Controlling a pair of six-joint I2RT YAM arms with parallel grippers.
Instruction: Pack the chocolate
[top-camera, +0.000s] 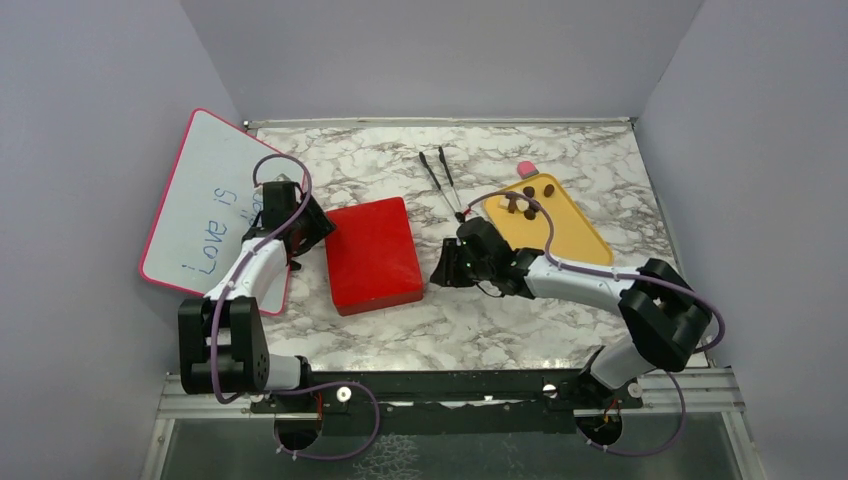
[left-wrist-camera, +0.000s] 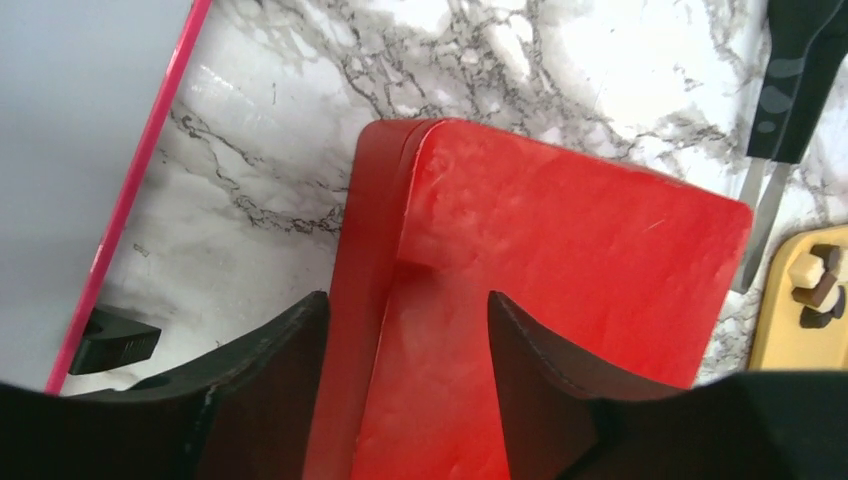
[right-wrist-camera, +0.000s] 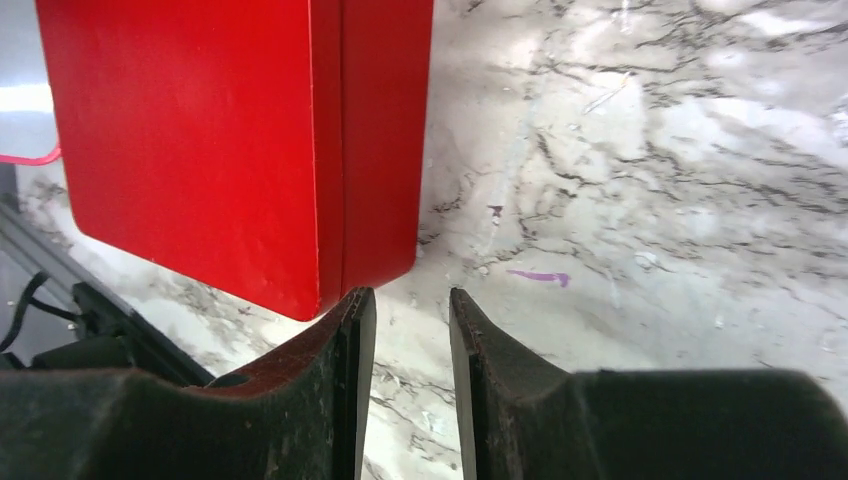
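Several dark brown chocolate pieces (top-camera: 520, 206) lie on a yellow tray (top-camera: 570, 235) at the right; the left wrist view catches a few chocolates (left-wrist-camera: 818, 292), one with a pale top. A closed red box (top-camera: 372, 255) lies flat mid-table. My left gripper (top-camera: 322, 228) is at the box's left edge; its open jaws straddle the lid's edge (left-wrist-camera: 408, 300), one finger beside the side wall, the other over the lid. My right gripper (top-camera: 441, 270) hovers low by the red box's (right-wrist-camera: 240, 140) right corner, open by a narrow gap (right-wrist-camera: 407, 296) with only marble between the fingers.
Black tongs (top-camera: 442, 180) lie behind the box, left of the tray. A small pink block (top-camera: 527, 169) sits at the tray's far corner. A pink-framed whiteboard (top-camera: 205, 205) leans at the left wall. Grey walls close in three sides.
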